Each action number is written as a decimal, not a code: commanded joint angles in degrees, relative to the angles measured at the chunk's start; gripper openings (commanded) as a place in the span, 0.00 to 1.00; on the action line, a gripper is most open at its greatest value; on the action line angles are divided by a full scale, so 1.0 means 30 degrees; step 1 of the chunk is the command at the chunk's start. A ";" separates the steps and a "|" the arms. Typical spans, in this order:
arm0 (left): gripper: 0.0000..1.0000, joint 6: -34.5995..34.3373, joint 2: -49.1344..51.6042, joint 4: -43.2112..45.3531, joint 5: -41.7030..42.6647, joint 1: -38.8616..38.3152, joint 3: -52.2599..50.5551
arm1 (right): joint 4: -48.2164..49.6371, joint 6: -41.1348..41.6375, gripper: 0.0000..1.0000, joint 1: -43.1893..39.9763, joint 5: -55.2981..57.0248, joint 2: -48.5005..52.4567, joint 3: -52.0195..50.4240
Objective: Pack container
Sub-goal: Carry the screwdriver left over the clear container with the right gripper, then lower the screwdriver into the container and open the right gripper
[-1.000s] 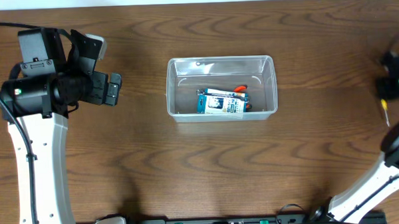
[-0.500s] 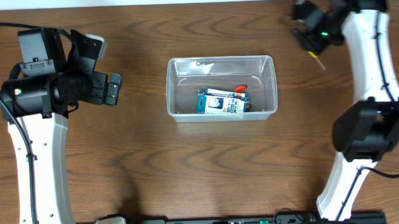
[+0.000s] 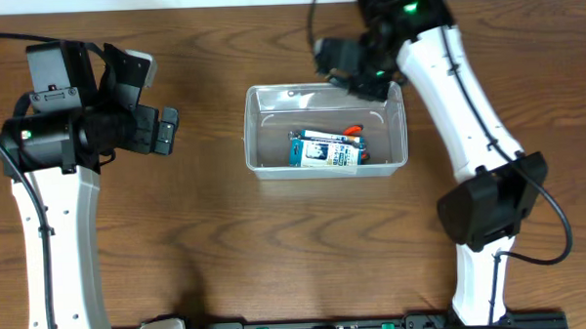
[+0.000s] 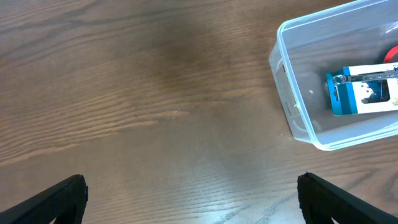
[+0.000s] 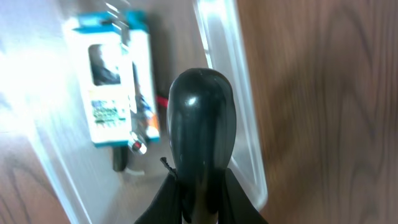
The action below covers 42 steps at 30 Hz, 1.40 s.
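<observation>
The container (image 3: 255, 136), a clear plastic tub, sits in the middle of the table. In it lie a blue-and-white box (image 3: 324, 152) and a red-handled tool (image 3: 354, 133). My right gripper (image 3: 353, 72) hovers over the tub's far right rim. In the right wrist view this gripper (image 5: 202, 193) is shut on a black-handled tool (image 5: 202, 118), above the container's rim (image 5: 227, 81) and the box (image 5: 115, 81). My left gripper (image 3: 165, 130) stands open and empty left of the tub. The left wrist view shows the left gripper (image 4: 193, 202) over bare wood, with the container (image 4: 283, 74) at the upper right.
The white left arm (image 3: 60, 221) stands along the left side. The white right arm (image 3: 467, 110) reaches from the front right across to the tub's far edge. Brown wood tabletop (image 3: 179, 247) lies all around.
My right arm has swung in from the far right edge of the table to over the container's far right rim, carrying the tool. The left arm has not moved.
</observation>
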 commanded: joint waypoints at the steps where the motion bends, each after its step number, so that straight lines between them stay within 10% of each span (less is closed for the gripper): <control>1: 0.98 -0.0029 0.0073 0.0029 0.0182 0.0117 0.0015 | -0.0058 -0.1916 0.01 0.1268 0.0321 -0.0240 0.0233; 33: 0.98 -0.0029 0.0073 0.0029 0.0182 0.0117 0.0015 | 0.3417 -0.1486 0.15 0.1865 0.0051 0.0138 -0.5931; 42: 0.98 -0.0029 0.0073 0.0029 0.0182 0.0117 0.0015 | 0.4182 -0.0860 0.73 0.1865 0.0058 0.0138 -0.5938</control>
